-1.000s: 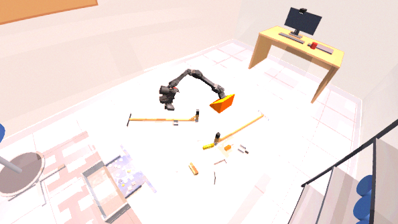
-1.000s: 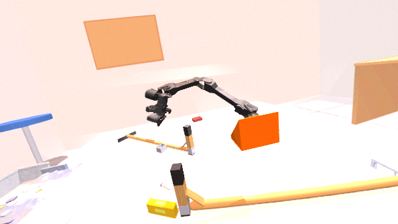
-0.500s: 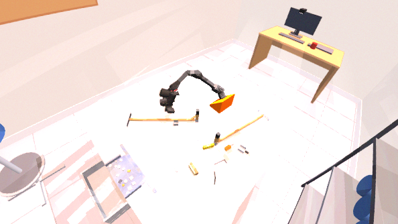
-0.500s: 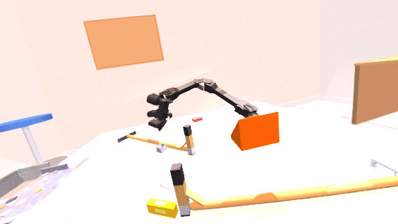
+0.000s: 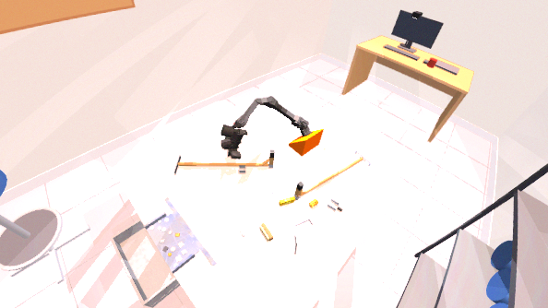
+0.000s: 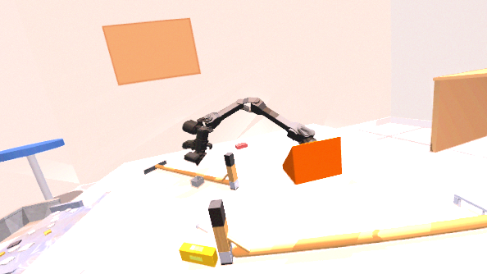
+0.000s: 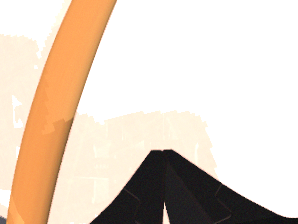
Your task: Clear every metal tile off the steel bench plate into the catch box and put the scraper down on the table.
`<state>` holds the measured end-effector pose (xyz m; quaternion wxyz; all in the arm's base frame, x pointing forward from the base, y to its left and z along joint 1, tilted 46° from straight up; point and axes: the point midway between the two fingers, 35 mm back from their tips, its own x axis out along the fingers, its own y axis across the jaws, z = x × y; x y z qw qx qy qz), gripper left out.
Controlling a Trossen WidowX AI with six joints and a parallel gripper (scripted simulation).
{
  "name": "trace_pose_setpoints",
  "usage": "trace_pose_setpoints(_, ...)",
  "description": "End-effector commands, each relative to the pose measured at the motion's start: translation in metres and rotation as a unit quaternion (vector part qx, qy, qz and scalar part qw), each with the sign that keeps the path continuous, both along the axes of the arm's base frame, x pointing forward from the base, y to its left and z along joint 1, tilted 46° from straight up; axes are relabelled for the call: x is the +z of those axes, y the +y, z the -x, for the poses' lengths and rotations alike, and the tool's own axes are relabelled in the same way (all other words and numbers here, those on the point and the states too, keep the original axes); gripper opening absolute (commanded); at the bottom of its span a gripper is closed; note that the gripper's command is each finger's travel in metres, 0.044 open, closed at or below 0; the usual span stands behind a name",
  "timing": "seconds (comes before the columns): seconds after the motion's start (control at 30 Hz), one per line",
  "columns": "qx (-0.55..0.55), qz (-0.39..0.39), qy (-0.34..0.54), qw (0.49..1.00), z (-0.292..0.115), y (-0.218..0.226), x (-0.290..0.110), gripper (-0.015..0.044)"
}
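The long scraper [image 5: 217, 164] [image 6: 184, 172] lies on the table, its dark blade [image 5: 177, 164] [image 6: 156, 167] at the left end and an upright black-topped grip [image 5: 271, 158] [image 6: 231, 170] at the other. My gripper [image 5: 235, 155] [image 6: 197, 162] [image 7: 162, 150] is shut and empty, above the table behind the scraper's shaft. In the wrist view the orange shaft [image 7: 55, 95] runs left of the fingertips, apart from them. Light, yellow and dark tiles lie scattered on the steel bench plate [image 5: 186, 231]. The catch box [image 5: 133, 266] [image 6: 25, 211] adjoins the plate.
A grey block [image 5: 242, 169] [image 6: 197, 180] lies beside the scraper's shaft. A second long-handled tool [image 5: 332, 177] [image 6: 348, 243] with its own upright grip lies nearer. An orange wedge [image 5: 308, 144] [image 6: 317, 161] stands by the arm's base. A yellow block [image 5: 287, 201] [image 6: 198, 254] lies by the second grip.
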<state>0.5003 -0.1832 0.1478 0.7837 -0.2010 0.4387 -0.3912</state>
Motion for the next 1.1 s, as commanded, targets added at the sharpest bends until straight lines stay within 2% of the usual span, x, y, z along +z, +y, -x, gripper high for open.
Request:
trace_pose_setpoints(0.0, 0.005, 0.000, 0.000, 1.000, 0.001, -0.004, -0.006, 0.0000)
trace_pose_setpoints(0.27, 0.005, 0.002, 0.000, 1.000, 0.006, -0.015, -0.016, 0.0000)
trace_pose_setpoints(1.07, 0.005, 0.001, 0.000, 1.000, -0.010, -0.007, -0.027, 0.0000)
